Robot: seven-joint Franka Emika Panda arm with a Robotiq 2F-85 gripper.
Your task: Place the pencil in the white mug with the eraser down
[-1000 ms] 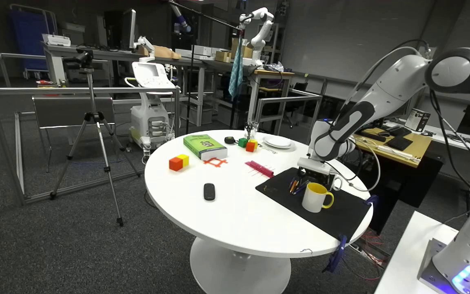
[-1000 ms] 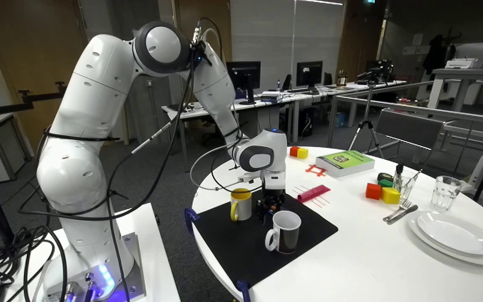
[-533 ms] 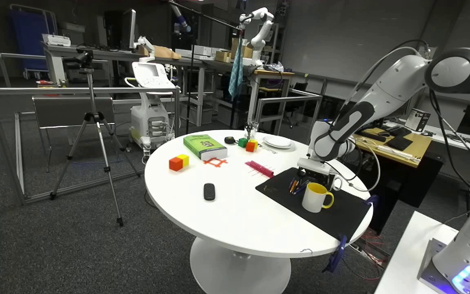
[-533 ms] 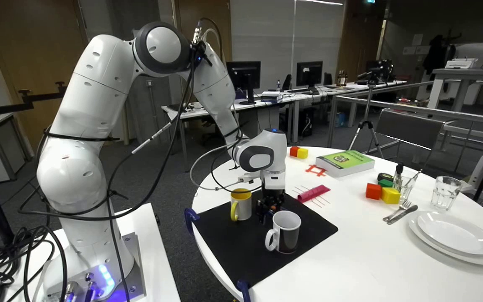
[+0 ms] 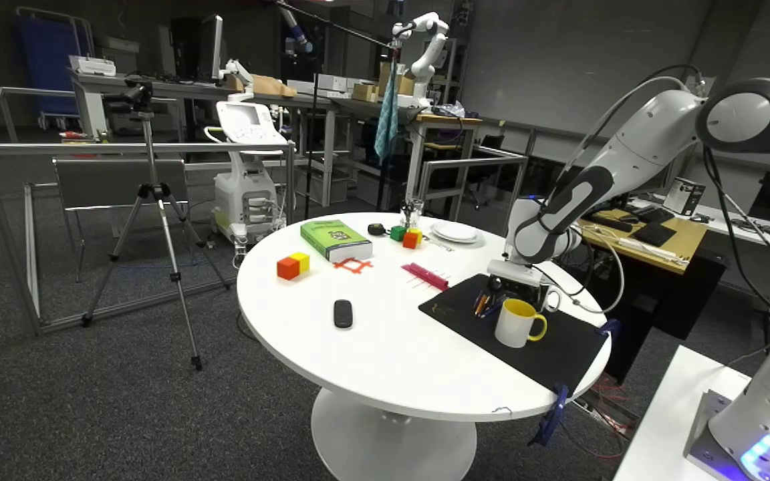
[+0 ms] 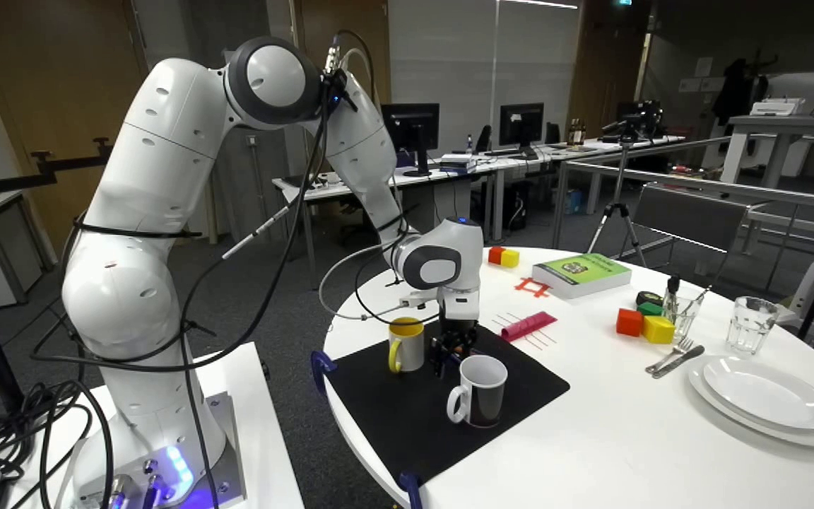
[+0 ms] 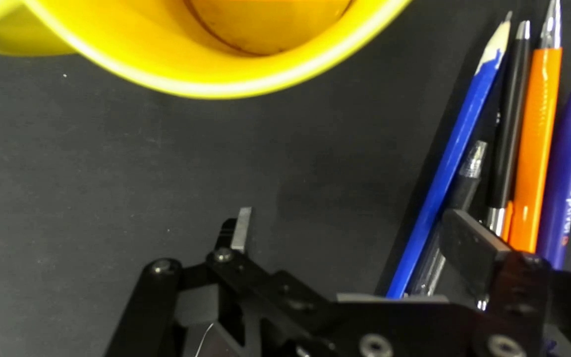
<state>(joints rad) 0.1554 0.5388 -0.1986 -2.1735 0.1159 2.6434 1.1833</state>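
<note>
The white mug, white outside with a yellow inside and yellow handle, stands upright on the black mat; it also shows in an exterior view. In the wrist view its yellow rim is at the top. The blue pencil lies on the mat, bare wooden point away from the gripper; its other end is hidden under the gripper. My gripper points down, open and empty, low over the mat beside the mug. The pencil runs between the fingers, close to the right-hand finger in the wrist view.
A black pen, an orange pen and a purple pen lie beside the pencil. A dark mug with white inside and handle stands close to the gripper. A pink roll, book and plates lie farther off.
The arm is almost still. In an exterior view the gripper has shifted very slightly toward the white mug. The mugs have not moved.
</note>
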